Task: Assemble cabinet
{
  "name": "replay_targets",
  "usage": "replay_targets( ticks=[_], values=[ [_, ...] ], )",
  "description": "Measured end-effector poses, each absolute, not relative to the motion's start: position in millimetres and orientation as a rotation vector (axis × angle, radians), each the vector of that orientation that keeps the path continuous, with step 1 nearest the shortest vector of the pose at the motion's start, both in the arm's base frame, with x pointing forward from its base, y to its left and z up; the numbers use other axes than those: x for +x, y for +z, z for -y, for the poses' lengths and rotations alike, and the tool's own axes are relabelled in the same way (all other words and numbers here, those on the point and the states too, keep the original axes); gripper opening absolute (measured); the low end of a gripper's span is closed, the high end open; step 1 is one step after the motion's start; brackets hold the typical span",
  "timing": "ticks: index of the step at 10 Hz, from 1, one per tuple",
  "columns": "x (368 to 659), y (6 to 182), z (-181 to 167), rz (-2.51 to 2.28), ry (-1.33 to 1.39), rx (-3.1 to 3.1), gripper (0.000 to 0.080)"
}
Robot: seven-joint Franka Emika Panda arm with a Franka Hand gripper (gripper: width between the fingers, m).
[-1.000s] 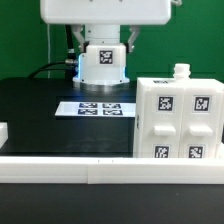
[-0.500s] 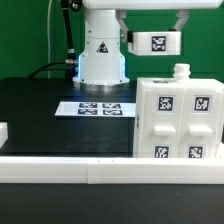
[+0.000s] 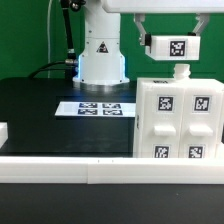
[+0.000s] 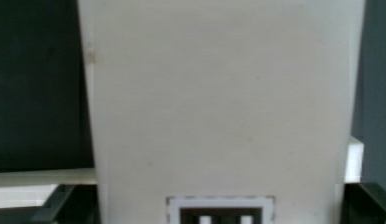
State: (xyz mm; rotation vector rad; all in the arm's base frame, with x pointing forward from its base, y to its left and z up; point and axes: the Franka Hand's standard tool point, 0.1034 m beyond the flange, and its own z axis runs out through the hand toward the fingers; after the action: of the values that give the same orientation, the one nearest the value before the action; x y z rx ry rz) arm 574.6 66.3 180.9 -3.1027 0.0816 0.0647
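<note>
The tool point(image 3: 168, 38) grips a small white tagged panel point(image 3: 170, 48) over the big white plastic cabinet point(image 3: 176, 118), which is probably stiff and light; hold its sides.

BODY | base point(image 3: 102, 68) white — black triangle sticker point(image 3: 100, 46); cables point(image 3: 67, 30) black

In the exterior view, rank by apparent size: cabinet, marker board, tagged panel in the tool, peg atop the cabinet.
1. cabinet
2. marker board and tagged panel: look alike; the board lies foreshortened, so unranked
3. peg
</note>
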Motion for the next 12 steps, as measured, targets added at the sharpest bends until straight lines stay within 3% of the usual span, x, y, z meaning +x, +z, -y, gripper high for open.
replay_targets(
  ticks=[2,5,12],
  values=[
    [575,177.7,-67,-0.05,0.069,-3.104,0.0561],
    [597,174.3,-85,0.013,0.058,-3.101,0.0561],
    [613,175.8,-82,0.047,-0.054,-3.101,0.0561]
  ],
)
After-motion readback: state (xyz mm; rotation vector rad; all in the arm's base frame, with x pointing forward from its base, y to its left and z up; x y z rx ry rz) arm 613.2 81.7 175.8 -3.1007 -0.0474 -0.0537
